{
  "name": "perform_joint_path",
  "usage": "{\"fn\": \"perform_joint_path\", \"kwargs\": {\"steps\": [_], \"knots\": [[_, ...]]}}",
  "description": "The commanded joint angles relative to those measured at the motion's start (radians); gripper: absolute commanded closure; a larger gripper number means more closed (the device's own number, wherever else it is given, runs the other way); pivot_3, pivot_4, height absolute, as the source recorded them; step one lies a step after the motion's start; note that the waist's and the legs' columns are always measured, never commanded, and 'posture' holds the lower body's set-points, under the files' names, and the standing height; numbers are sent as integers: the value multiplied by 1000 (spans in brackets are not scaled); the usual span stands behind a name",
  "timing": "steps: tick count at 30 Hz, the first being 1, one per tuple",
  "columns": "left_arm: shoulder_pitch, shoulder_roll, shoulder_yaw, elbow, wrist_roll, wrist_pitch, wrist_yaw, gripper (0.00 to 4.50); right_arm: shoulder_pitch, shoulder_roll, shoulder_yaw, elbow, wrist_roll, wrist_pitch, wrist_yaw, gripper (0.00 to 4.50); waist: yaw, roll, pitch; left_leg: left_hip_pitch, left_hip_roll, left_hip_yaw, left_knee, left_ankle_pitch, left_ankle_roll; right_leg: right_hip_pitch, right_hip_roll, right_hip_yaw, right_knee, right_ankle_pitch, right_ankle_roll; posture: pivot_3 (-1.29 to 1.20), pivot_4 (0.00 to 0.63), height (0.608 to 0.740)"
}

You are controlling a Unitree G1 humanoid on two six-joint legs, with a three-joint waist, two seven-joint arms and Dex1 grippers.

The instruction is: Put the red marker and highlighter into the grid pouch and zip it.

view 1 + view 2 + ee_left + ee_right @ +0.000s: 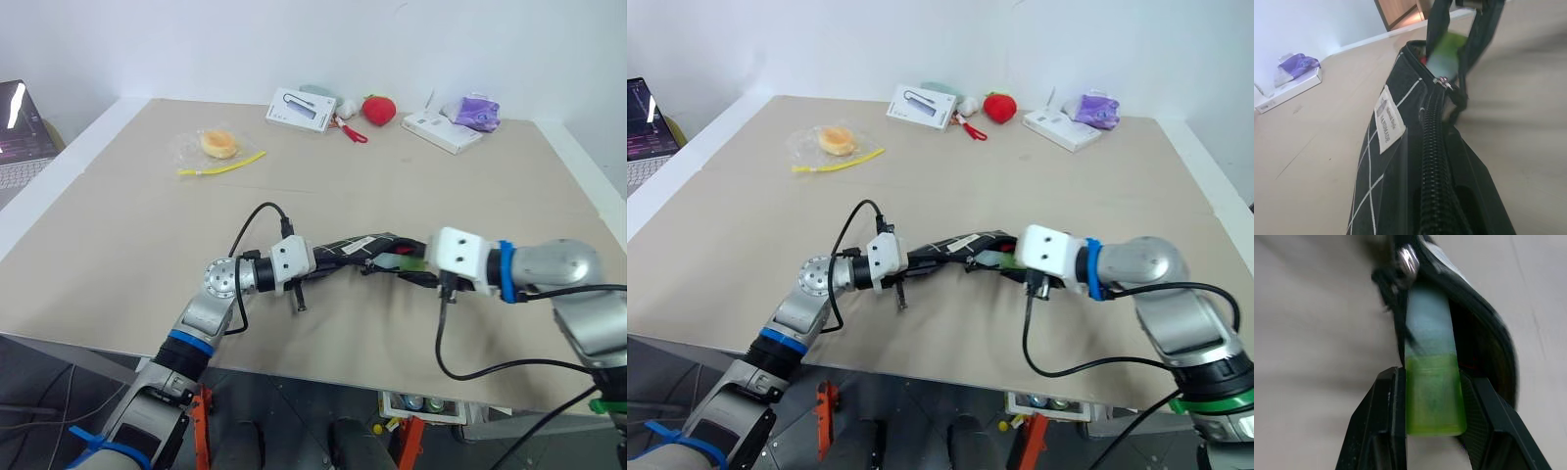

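My left gripper is shut on one end of the grid pouch, a black fabric pouch with white grid lines and a small white label. It holds the pouch level above the table. At the pouch's open mouth, my right gripper is shut on the green end of the highlighter. The highlighter's pale body pokes into the mouth, beside the zipper pull. A sliver of red shows inside the mouth; the rest of the red marker is hidden.
At the table's far edge lie a white box, red-handled scissors, a strawberry toy and a white box with a purple bag. A bagged bun and a yellow strip lie far left. A laptop stands off-table left.
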Motion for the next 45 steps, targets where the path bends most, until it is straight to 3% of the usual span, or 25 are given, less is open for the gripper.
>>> {"fn": "perform_joint_path", "kwargs": {"steps": [1,8,9,15,23,27,28,33,39,45], "knots": [[-24,-14,5,-20,-9,-12,-5,4500,-49,34,44,-29,-36,-70,20,3422,0,0,0,0,0,0,0,0,0,0,0,0,0,0,0,0,150,733],[-28,-18,8,-22,-9,-6,-5,4500,-63,81,37,-25,-46,-51,18,3422,0,0,0,0,0,0,0,0,0,0,0,0,0,0,0,0,150,733],[-26,-17,9,-24,-9,-4,-5,4500,-60,81,18,-30,-29,-29,20,2619,0,0,0,0,0,0,0,0,0,0,0,0,0,0,0,0,150,733],[-13,-16,13,-39,-12,7,-4,4500,-51,78,-145,-100,147,127,19,72,1,0,0,0,0,0,0,0,0,0,0,0,0,0,0,0,150,733],[-13,-21,13,-39,-15,16,-2,4500,-42,44,-154,-142,186,188,30,72,0,0,0,0,0,-1,0,0,0,0,0,0,0,1,-1,0,150,733],[-11,-22,16,-46,-15,21,-1,4500,-18,0,-113,-158,155,199,50,1317,1,0,0,0,0,0,0,0,0,0,0,0,0,0,0,0,150,733],[-10,-22,17,-49,-16,23,0,4500,-12,-9,-105,-157,147,194,53,1995,1,0,0,0,0,-1,0,0,0,0,0,0,0,0,0,0,150,733],[-2,-18,19,-61,-16,29,3,4500,-3,-22,-88,-144,124,171,53,4407,0,0,0,0,0,0,0,0,0,0,0,0,0,0,-1,0,150,733],[1,-15,21,-66,-16,31,8,4500,-9,-18,-84,-123,110,153,57,4468,0,0,0,0,0,0,1,0,0,0,0,0,0,0,-1,0,150,733],[1,-11,23,-70,-14,32,9,4500,-2,-55,-184,-57,130,164,49,4468,1,0,0,0,0,0,1,0,0,0,0,0,0,0,-1,0,150,733]]}}
